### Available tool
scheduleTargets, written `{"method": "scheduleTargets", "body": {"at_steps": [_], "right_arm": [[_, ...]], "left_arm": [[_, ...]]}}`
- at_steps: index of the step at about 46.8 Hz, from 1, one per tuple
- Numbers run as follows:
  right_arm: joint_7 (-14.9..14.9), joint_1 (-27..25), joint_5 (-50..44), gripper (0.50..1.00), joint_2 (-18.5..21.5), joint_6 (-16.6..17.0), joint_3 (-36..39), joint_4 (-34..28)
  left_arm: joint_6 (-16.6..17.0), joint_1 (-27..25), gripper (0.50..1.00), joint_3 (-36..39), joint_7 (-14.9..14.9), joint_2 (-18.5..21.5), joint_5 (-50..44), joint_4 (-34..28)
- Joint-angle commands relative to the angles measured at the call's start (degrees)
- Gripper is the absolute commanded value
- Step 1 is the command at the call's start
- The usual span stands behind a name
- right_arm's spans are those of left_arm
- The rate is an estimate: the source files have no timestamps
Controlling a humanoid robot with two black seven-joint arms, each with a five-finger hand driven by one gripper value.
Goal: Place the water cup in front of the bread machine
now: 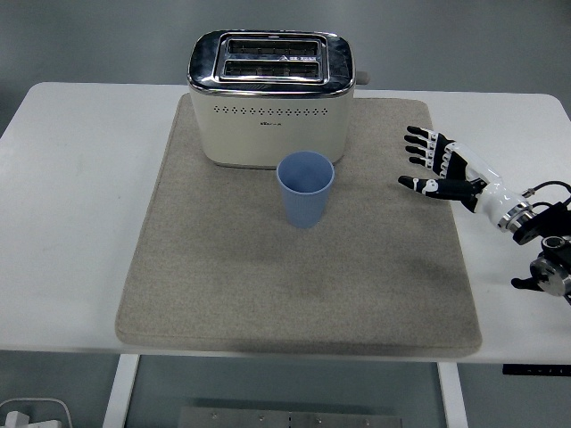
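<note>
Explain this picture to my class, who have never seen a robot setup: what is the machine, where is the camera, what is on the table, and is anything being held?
The camera sits high on the robot, looking down over a white table. The black and white thing entering from the right is the robot's right hand, with five spread fingers, holding nothing. No left arm shows. On a beige mat stands a cream toaster, the task's bread machine. A blue cup stands upright just in front of it, apart from the hand.
</note>
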Motion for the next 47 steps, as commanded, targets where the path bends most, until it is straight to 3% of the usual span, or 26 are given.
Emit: {"method": "scheduleTargets", "body": {"at_steps": [1,19,37,47], "right_arm": [[-0.09,0.2,2.26,0.926,-0.46,-0.26,0.01,-0.01],[-1.06,2.93,15.18,0.926,-0.37,-0.79,-0.08,-2.21],[-7.74,4.07,24.85,0.926,0.33,-4.3,0.1,-2.38],[-11.52,4.24,29.95,0.928,0.33,-4.39,0.01,-2.38]], "left_arm": [[-0.01,0.0,1.0,0.0,0.0,0.0,0.0,0.0],[-0.01,0.0,1.0,0.0,0.0,0.0,0.0,0.0],[-0.01,0.0,1.0,0.0,0.0,0.0,0.0,0.0],[-0.01,0.0,1.0,0.0,0.0,0.0,0.0,0.0]]}}
